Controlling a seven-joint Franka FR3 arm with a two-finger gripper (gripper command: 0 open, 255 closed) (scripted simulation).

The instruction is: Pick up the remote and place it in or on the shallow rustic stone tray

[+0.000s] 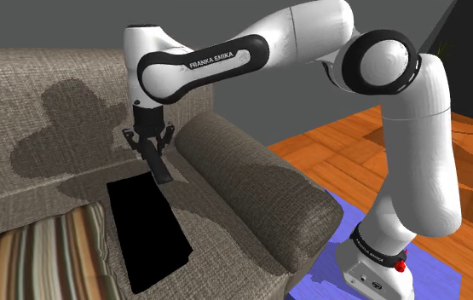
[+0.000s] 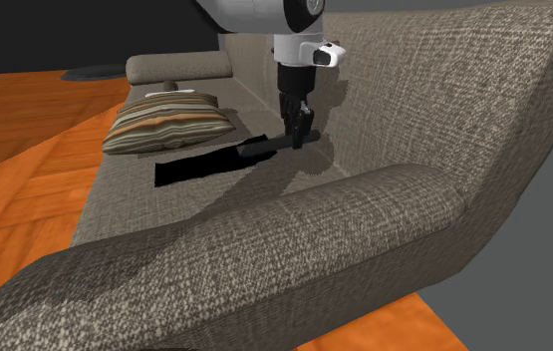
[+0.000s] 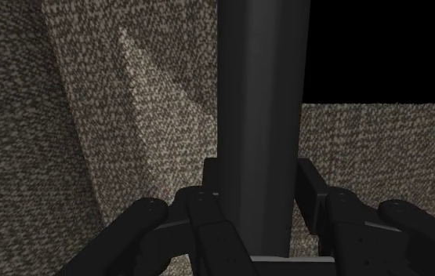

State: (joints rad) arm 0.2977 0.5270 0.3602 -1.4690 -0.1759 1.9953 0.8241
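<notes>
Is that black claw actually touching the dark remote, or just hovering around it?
Touching. In the wrist view the gripper has its fingers pressed against both sides of the remote, with no gap showing.

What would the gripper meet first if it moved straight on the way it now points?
Probably the sofa seat, right at the edge of the flat black tray. The gripper points down, and the dark remote it clasps would touch first; depth is unclear.
</notes>
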